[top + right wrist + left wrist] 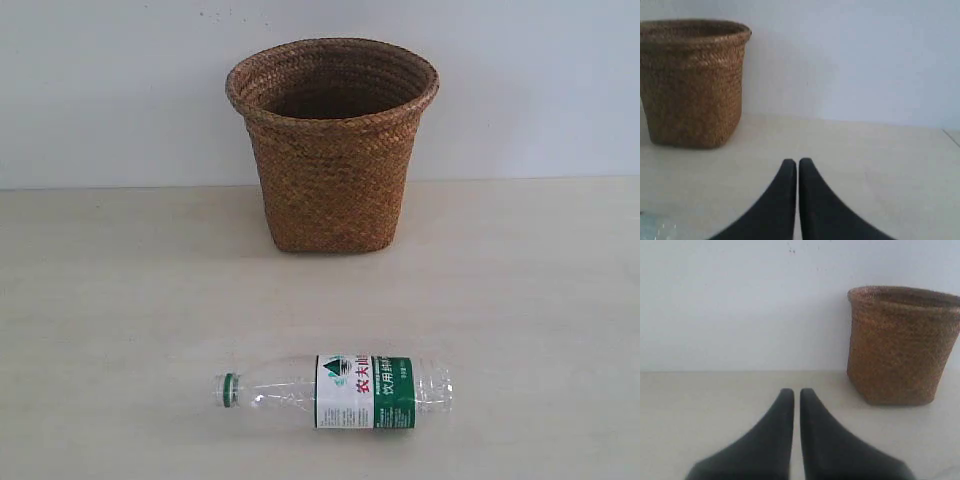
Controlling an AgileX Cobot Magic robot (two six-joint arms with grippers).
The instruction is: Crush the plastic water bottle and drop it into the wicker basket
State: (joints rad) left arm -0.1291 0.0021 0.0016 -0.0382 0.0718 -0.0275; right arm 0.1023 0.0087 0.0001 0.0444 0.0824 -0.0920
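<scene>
Pale bench (100, 300), wicker basket (335, 170) at far edge, plastic water bottle (335, 392) lying near front edge, my left gripper (796, 392) and right gripper (797, 162) closed, empty.

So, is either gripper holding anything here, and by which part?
Nothing is held. The left gripper and right gripper are both shut and empty; the plastic water bottle lies untouched on its side on the table.
</scene>
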